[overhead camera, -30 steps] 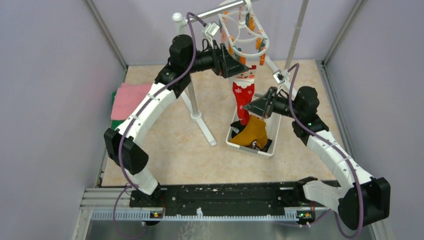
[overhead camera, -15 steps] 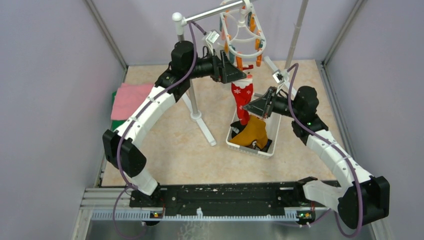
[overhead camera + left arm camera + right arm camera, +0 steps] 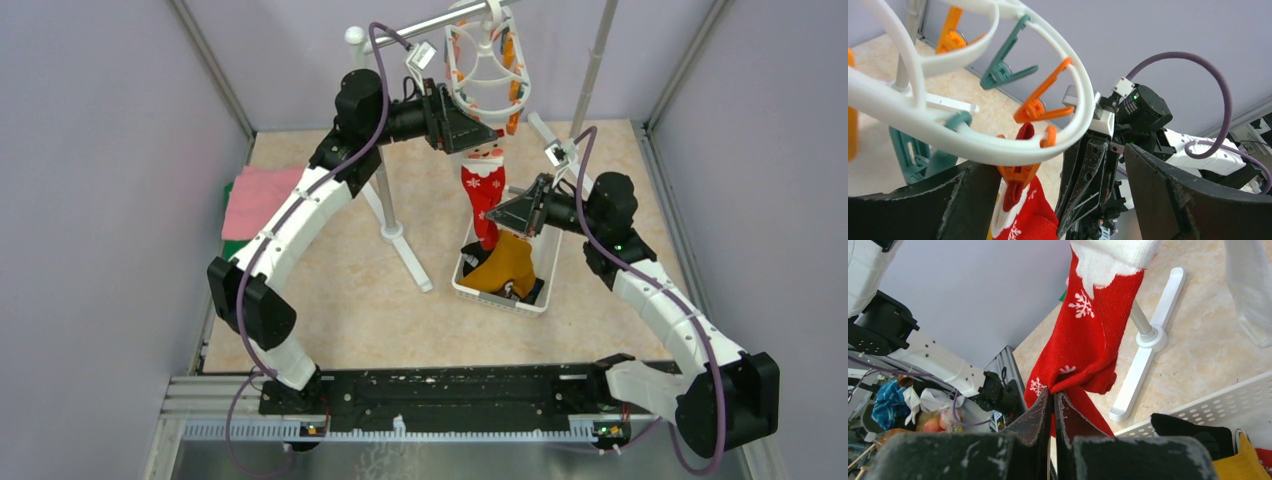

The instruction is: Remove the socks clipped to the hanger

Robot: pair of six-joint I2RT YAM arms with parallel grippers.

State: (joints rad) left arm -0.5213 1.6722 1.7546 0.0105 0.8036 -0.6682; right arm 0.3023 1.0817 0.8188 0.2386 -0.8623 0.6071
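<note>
The white hanger [image 3: 487, 60] hangs from the rack's bar at the top. One orange clip [image 3: 1018, 172] on its ring [image 3: 973, 147] holds a red sock with a white cuff and snowflakes [image 3: 484, 190], which hangs straight down. My left gripper [image 3: 472, 130] is open just under the ring, with the clip and the cuff [image 3: 1023, 215] between its jaws, close to the left finger [image 3: 923, 210]. My right gripper [image 3: 512, 212] is shut on the lower part of the red sock [image 3: 1083, 350], its tips [image 3: 1053, 396] pinching a fold of it.
A white perforated basket [image 3: 470, 290] stands under the sock and holds a mustard sock [image 3: 505, 265] and a black sock [image 3: 1193, 432]. The pole rack's post and foot [image 3: 392, 225] stand left of it. Pink cloth [image 3: 255, 195] lies over green cloth [image 3: 232, 247] at the left wall.
The hanger has swung and now tilts differently. My left gripper has shifted slightly up under its ring. My right gripper still pinches the red sock in the same place.
</note>
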